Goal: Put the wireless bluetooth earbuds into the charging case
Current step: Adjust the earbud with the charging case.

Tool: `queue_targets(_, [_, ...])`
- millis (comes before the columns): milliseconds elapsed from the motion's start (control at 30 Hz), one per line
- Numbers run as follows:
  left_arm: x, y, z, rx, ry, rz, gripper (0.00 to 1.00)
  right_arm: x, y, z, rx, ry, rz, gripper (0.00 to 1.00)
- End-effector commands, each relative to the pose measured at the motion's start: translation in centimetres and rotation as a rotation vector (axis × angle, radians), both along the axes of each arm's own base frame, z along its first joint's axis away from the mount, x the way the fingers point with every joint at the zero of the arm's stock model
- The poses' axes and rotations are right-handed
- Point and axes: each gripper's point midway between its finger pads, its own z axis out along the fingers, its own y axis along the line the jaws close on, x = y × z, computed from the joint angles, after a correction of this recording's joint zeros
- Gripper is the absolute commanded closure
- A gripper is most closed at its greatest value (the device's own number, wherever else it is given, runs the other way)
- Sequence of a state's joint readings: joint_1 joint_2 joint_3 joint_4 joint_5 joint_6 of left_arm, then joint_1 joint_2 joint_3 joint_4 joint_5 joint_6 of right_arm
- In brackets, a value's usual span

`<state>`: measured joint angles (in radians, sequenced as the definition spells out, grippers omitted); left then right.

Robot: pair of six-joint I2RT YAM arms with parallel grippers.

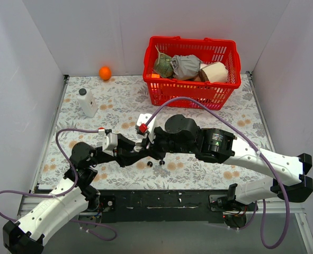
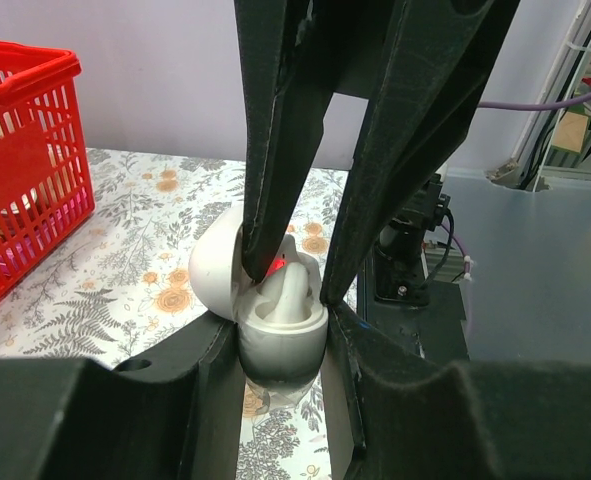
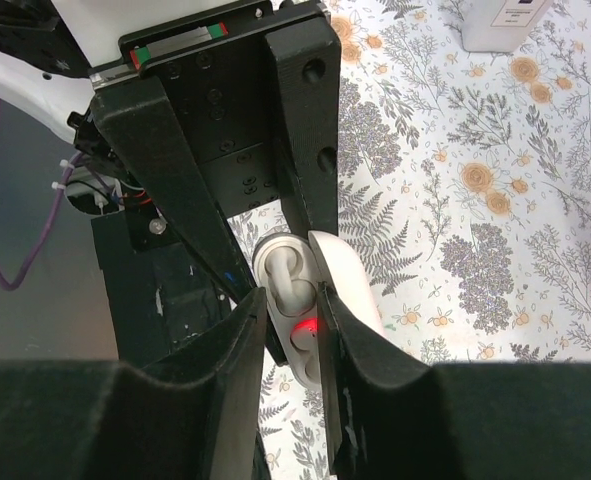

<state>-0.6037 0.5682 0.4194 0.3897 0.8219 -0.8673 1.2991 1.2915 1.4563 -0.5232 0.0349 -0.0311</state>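
**Two robot arms meet over a flowered table (image 1: 235,119), an open white charging case (image 2: 275,345) between them.**

A red basket (image 1: 190,94) of oddments stands well beyond the grippers, on the far side from the arm bases. The left gripper (image 2: 282,320) clamps the case's base from both sides, and the lid (image 2: 210,272) is swung open to one side of its fingers. The right gripper (image 3: 291,295) comes in from the opposite side, its fingers drawn narrow about the case's mouth, where a red light (image 3: 305,328) glows. Whether they pinch anything cannot be told. The two tiny black wireless bluetooth earbuds (image 1: 149,164) lie side by side on the table, just short of the meeting grippers on the arm-base side, outside the case.
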Motion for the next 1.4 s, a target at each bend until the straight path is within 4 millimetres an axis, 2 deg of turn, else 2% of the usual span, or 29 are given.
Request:
queue_targets(0, [-1.1,0.1,1.2,-0.028,-0.054,-0.040,1.00,1.1,0.7,2.2,0.096,-0.036,-0.046,0.68])
queue_targets(67, [-1.1,0.0,1.2,-0.029,-0.055,-0.045,1.00,1.2,0.7,2.4,0.106,-0.034,-0.052,0.71])
queue_targets(333, [-1.3,0.2,1.3,-0.033,-0.061,-0.042,1.00,1.1,0.9,2.2,0.107,-0.026,-0.049,0.98])
queue_targets(433, [-1.3,0.2,1.2,-0.031,-0.057,-0.040,1.00,1.1,1.0,2.0,0.103,-0.023,-0.048,0.99])
queue_targets(700, [-1.1,0.2,1.2,-0.047,-0.033,-0.030,1.00,1.1,0.5,3.1,0.164,-0.038,-0.059,0.99])
queue_targets(1033, [-0.8,0.1,1.5,-0.047,-0.039,-0.022,1.00,0.9,0.5,2.5,0.143,-0.033,-0.048,0.99])
queue_targets(1067, [-0.8,0.1,1.5,-0.046,-0.035,-0.023,1.00,1.0,0.4,2.5,0.144,-0.030,-0.052,0.94])
queue_targets(1100, [-0.8,0.1,1.5,-0.045,-0.035,-0.022,1.00,1.0,0.3,2.7,0.148,-0.033,-0.055,0.79])
queue_targets(1200, [-0.8,0.1,1.4,-0.044,-0.034,-0.022,1.00,1.0,-0.1,3.3,0.165,-0.040,-0.062,0.60])
queue_targets(1367, [-0.6,0.1,1.3,-0.042,-0.026,-0.017,1.00,1.0,-0.8,4.7,0.188,-0.048,-0.071,0.52])
